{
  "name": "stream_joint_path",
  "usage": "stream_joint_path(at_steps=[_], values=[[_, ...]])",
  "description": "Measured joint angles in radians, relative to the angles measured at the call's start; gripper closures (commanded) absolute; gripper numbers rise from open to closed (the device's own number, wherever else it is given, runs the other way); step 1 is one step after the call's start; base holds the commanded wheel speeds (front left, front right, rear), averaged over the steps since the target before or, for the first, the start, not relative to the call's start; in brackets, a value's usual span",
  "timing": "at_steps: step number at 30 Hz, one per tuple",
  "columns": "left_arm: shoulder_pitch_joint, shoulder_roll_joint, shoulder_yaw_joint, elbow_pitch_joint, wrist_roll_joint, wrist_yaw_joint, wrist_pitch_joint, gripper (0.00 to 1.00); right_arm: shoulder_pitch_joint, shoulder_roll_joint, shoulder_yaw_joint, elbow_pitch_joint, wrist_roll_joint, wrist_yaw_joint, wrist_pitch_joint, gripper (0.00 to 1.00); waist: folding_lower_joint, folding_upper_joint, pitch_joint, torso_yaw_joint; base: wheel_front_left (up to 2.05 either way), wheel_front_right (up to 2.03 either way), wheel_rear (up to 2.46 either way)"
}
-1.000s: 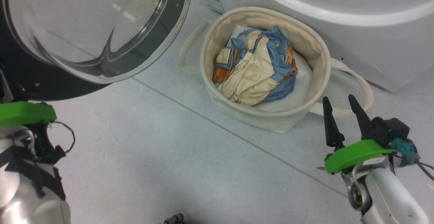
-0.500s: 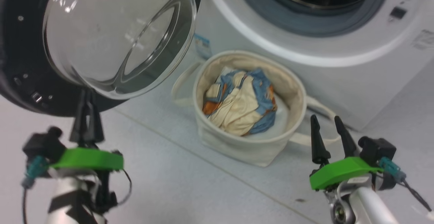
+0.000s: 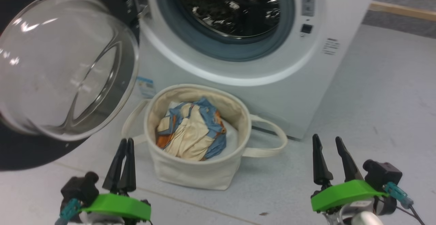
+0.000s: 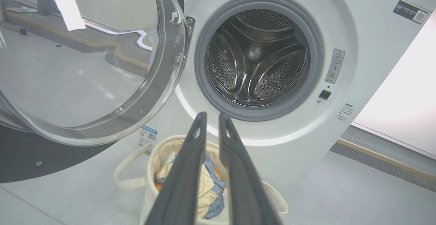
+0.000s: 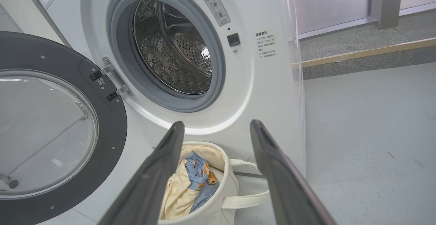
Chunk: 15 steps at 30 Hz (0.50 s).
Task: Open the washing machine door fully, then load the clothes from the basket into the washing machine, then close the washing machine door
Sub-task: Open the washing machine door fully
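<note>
Cream canvas holds the clothes (image 3: 192, 134), bunched in the basket (image 3: 190, 177) just in front of the washing machine (image 3: 289, 85), below its open drum (image 3: 231, 10). The washing machine door (image 3: 68, 68) hangs swung out near my left gripper (image 3: 126, 141), pinched together on nothing; my right gripper (image 3: 327, 138) is spread and empty. Reaching in, I might snag a loop handle (image 3: 269, 140) and tip the soft basket.
</note>
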Motion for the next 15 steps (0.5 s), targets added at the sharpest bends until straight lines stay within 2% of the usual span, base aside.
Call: stream_joint_path(at_steps=[3, 5, 7, 11, 14, 15], values=[[0.037, 0.003, -0.010, 0.000, -0.007, 0.002, 0.000, 0.82, 0.019, 0.003, 0.000, -0.007, 0.006, 0.000, 0.000, 0.00, 0.0000, 0.0000, -0.022, -0.041, 0.00, 0.00, 0.00], [0.052, 0.005, -0.022, -0.001, -0.007, 0.002, 0.000, 0.76, 0.024, 0.004, 0.000, -0.010, 0.006, 0.000, 0.000, 0.00, -0.0001, 0.0000, -0.031, -0.066, 0.00, 0.00, 0.00], [0.057, 0.005, -0.030, -0.001, -0.007, 0.002, 0.000, 0.61, 0.023, 0.004, 0.001, -0.012, 0.006, 0.000, 0.000, 0.00, 0.0000, 0.0000, -0.034, -0.088, 0.00, 0.00, 0.00], [0.056, 0.005, -0.038, -0.006, -0.006, 0.003, 0.000, 0.45, 0.023, 0.005, -0.003, -0.015, 0.005, 0.000, 0.000, 0.00, 0.0001, 0.0000, -0.025, -0.120, 0.00, 0.00, 0.00], [0.056, 0.005, -0.058, -0.006, -0.007, 0.004, 0.000, 0.45, 0.022, 0.005, -0.010, -0.015, 0.002, 0.000, 0.000, 0.00, 0.0004, 0.0000, -0.017, -0.132, 0.00, 0.00, 0.00], [0.056, 0.005, -0.065, -0.003, -0.022, 0.007, 0.000, 0.41, 0.022, 0.005, -0.011, -0.014, -0.005, 0.000, 0.000, 0.00, 0.0003, 0.0000, -0.018, -0.141, 0.00, 0.00, 0.00]])
